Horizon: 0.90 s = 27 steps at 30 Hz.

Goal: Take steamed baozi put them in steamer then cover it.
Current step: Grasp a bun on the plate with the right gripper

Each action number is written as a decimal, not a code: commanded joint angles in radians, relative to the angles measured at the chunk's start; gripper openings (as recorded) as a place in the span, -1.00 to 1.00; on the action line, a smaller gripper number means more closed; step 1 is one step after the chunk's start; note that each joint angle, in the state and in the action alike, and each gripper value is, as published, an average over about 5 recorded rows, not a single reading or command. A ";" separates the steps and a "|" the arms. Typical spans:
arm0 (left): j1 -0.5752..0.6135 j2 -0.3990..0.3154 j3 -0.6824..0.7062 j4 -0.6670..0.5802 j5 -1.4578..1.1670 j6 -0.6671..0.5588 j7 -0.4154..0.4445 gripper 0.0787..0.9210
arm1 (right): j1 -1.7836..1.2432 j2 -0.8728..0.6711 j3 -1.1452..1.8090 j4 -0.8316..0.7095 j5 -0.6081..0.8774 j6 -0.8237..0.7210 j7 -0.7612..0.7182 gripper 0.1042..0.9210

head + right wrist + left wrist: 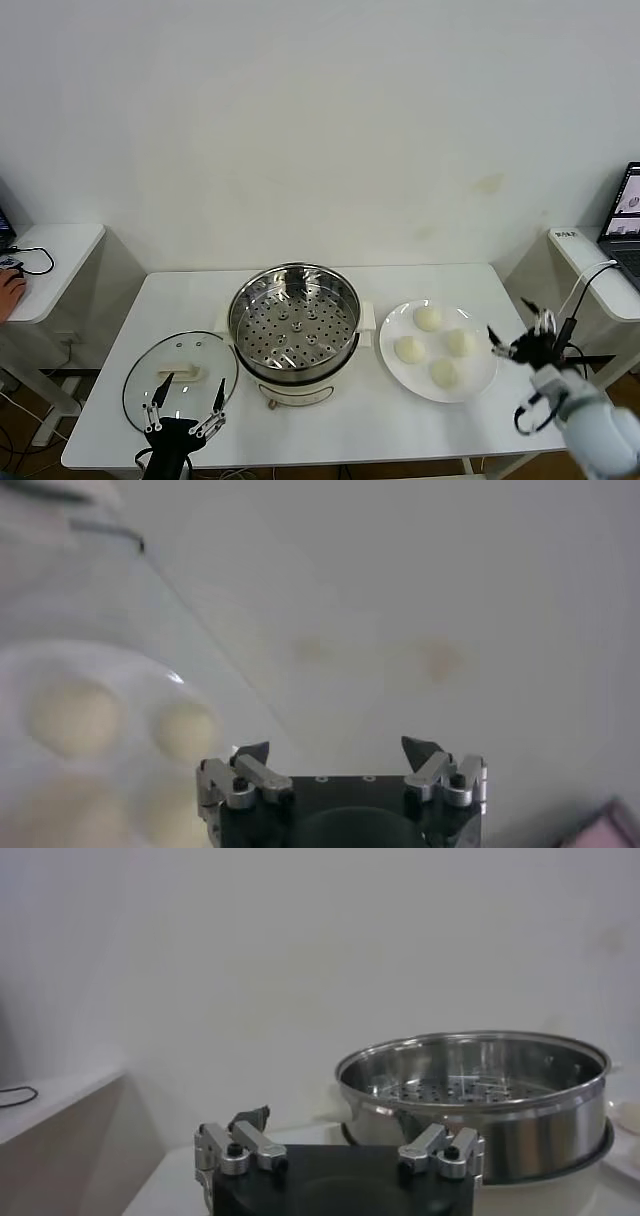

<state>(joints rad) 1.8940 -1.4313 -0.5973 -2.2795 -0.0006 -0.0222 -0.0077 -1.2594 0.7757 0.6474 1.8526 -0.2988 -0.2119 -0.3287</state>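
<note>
The steamer (294,325), a shiny steel pot with a perforated tray, stands open at the table's middle on its cream base. Several cream-white baozi (427,318) lie on a white plate (484,375) just right of it. My right gripper (520,345) hovers open beside the plate's right rim, holding nothing. Its wrist view shows the baozi (72,715) and the plate (120,665) off to one side of the right gripper (337,750). My left gripper (187,400) is open at the table's front left. In its wrist view the left gripper (345,1133) faces the wall, with the steamer (475,1098) off to the right.
A round glass lid (180,380) with a white handle lies flat left of the steamer, under my left gripper. The white table (400,425) has bare room at the front. Side tables stand at far left (50,260) and far right, the right one with a laptop (625,215).
</note>
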 commanded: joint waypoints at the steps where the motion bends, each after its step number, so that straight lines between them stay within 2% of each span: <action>1: -0.021 -0.007 -0.006 0.004 0.013 0.009 0.037 0.77 | 0.544 -0.303 -0.315 -0.286 -0.138 0.010 -0.328 0.76; 7: -0.016 -0.010 -0.016 0.002 0.012 0.004 0.035 0.77 | 0.997 -0.270 -0.791 -0.498 -0.022 0.074 -0.555 0.76; 15: -0.019 -0.010 -0.039 -0.003 0.010 0.004 0.036 0.77 | 1.255 -0.091 -1.158 -0.719 0.036 0.158 -0.777 0.76; 20: -0.030 -0.008 -0.051 0.004 0.007 0.007 0.037 0.77 | 1.326 0.034 -1.271 -0.841 0.052 0.172 -0.827 0.76; 27: -0.034 0.003 -0.077 0.008 -0.001 0.011 0.039 0.77 | 1.307 0.120 -1.324 -0.905 0.032 0.170 -0.836 0.76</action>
<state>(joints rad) 1.8628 -1.4331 -0.6550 -2.2741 0.0020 -0.0133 0.0280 -0.0938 0.8005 -0.4790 1.0981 -0.2724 -0.0649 -1.0557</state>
